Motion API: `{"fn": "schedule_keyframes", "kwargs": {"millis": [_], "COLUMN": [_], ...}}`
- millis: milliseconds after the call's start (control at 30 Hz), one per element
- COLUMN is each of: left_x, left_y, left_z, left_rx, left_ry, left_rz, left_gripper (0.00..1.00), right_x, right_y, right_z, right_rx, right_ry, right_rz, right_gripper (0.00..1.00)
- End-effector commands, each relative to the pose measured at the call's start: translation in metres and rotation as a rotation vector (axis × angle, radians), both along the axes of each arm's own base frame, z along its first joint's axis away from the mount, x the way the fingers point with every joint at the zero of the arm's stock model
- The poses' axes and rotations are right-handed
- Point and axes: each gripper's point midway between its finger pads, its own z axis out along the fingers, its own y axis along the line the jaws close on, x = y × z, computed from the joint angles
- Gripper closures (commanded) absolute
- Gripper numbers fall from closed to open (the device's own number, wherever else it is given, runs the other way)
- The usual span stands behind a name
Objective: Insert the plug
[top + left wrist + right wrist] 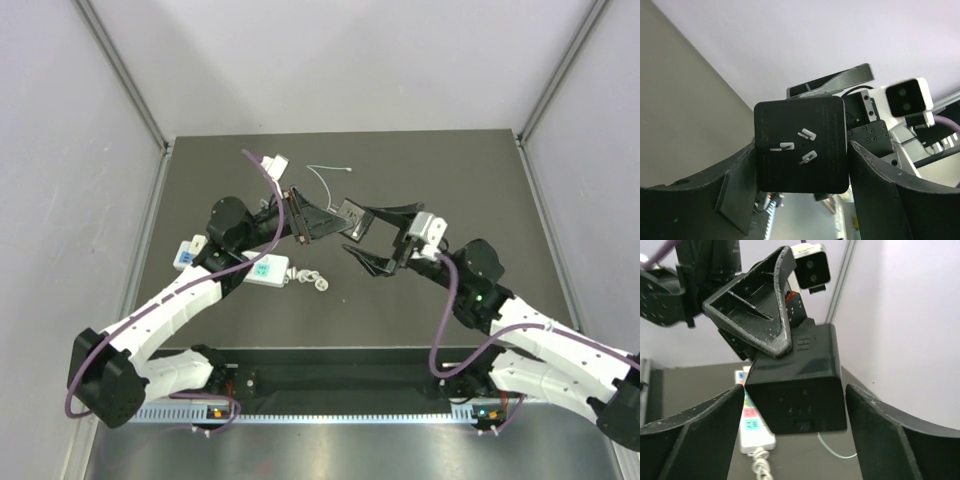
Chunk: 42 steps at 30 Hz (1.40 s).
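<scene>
Above the middle of the dark table (450, 170), the small black cube-shaped plastic plug (352, 213) (801, 145) (800, 385) sits clamped in the left tool (335, 222) (801, 150). The right tool (362, 237) (795, 410) stands open, its fingers spread either side of the plug.

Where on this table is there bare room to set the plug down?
Bare: the far right corner of the table, beyond the right gripper, and the near strip between the coiled cord and the right arm. Crowded: the left side with the power strip, and the far centre, where the pale wire lies and the left gripper holds the plug.
</scene>
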Motion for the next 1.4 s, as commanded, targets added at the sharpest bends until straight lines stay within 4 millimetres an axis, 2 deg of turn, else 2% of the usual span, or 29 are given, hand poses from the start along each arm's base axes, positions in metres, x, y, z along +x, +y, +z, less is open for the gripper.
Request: {"fn": "schedule_keyframes", "kwargs": {"millis": [0,67,100,200,300,500,733,933,1100,1367], "left_x": [-0.014,-0.017,-0.017,-0.013,-0.012,-0.012,-0.009,-0.009,-0.007,-0.001], "left_y": [0.012,0.013,0.012,0.012,0.012,0.011,0.009,0.005,0.005,0.004], "left_z": [0.051,0.059,0.060,0.066,0.075,0.082,0.075,0.067,0.065,0.060], "left_rx": [-0.126,-0.142,-0.142,-0.160,-0.233,-0.299,-0.273,-0.245,-0.224,-0.214], "left_ry": [-0.319,-0.388,-0.401,-0.439,-0.439,-0.446,-0.455,-0.451,-0.457,-0.436], "left_rz": [0.017,0.019,0.020,0.036,0.039,0.018,0.026,0.018,0.032,0.052], "left_gripper": [1.00,1.00,1.00,1.00,1.00,1.00,1.00,1.00,1.00,1.00], "right_x": [-0.017,-0.024,-0.021,-0.018,-0.015,-0.007,0.004,0.009,0.004,-0.001], "right_y": [-0.017,-0.034,-0.040,-0.051,-0.053,-0.061,-0.047,-0.045,-0.041,-0.040], "right_z": [0.021,0.037,0.033,0.043,0.053,0.072,0.076,0.081,0.089,0.082], "right_rx": [0.185,0.346,0.412,0.551,0.646,0.807,0.830,0.843,0.833,0.816], "right_ry": [0.149,0.240,0.323,0.447,0.544,0.611,0.665,0.649,0.620,0.622], "right_rz": [0.036,0.055,0.051,0.060,0.089,0.120,0.151,0.146,0.185,0.210], "right_gripper": [0.18,0.15,0.15,0.14,0.14,0.14,0.17,0.19,0.19,0.18]}}
